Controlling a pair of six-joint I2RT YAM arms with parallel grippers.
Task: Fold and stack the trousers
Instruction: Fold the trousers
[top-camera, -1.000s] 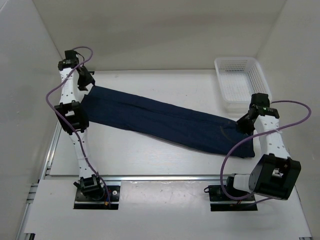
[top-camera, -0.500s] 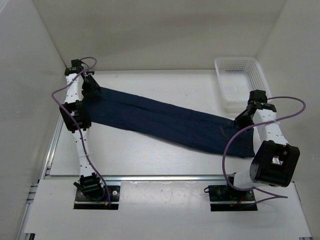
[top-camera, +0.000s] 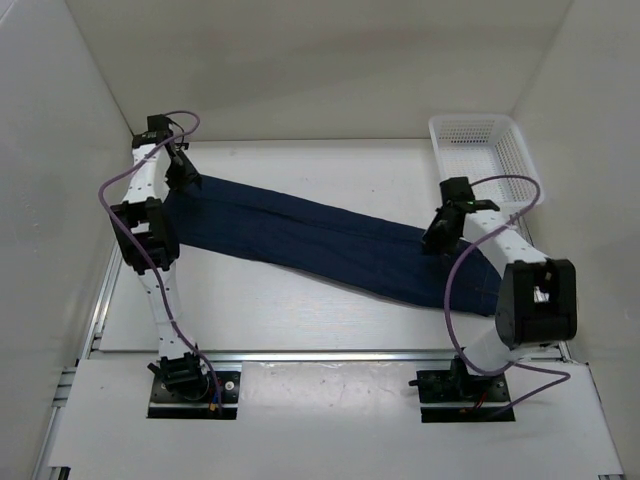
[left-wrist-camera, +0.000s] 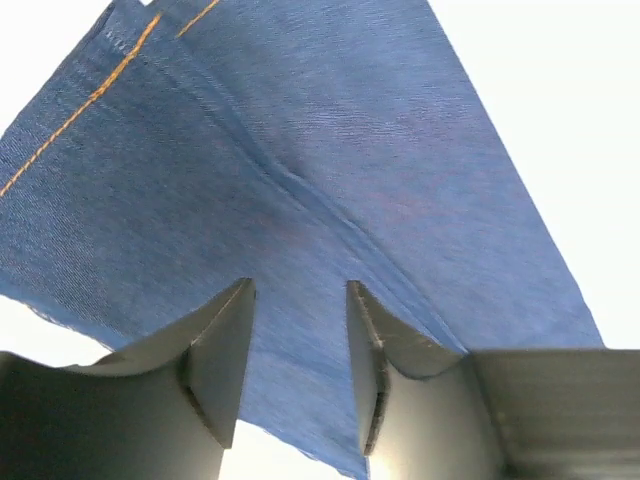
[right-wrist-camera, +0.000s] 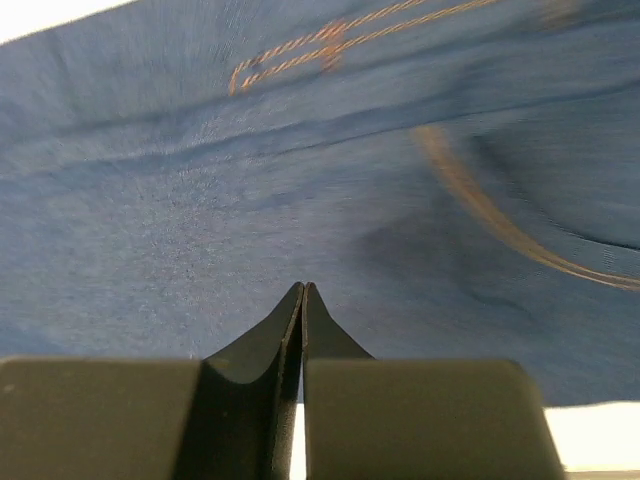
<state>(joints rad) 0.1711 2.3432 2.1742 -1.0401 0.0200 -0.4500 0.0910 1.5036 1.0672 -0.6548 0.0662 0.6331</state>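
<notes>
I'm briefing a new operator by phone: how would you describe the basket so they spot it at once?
Take the white table, then its far right corner. The basket stands there, past the dark blue trousers; it alone is white plastic mesh.

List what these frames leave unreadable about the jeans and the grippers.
- Top view: the left gripper and its arm cover the leg ends of the trousers. The right gripper and its arm cross the waist end. The jaws are too small to read there.
- Right wrist view: the stitching is blurred, and whether the shut tips pinch cloth is unclear.
- Left wrist view: the trousers run off the frame edges.
</notes>
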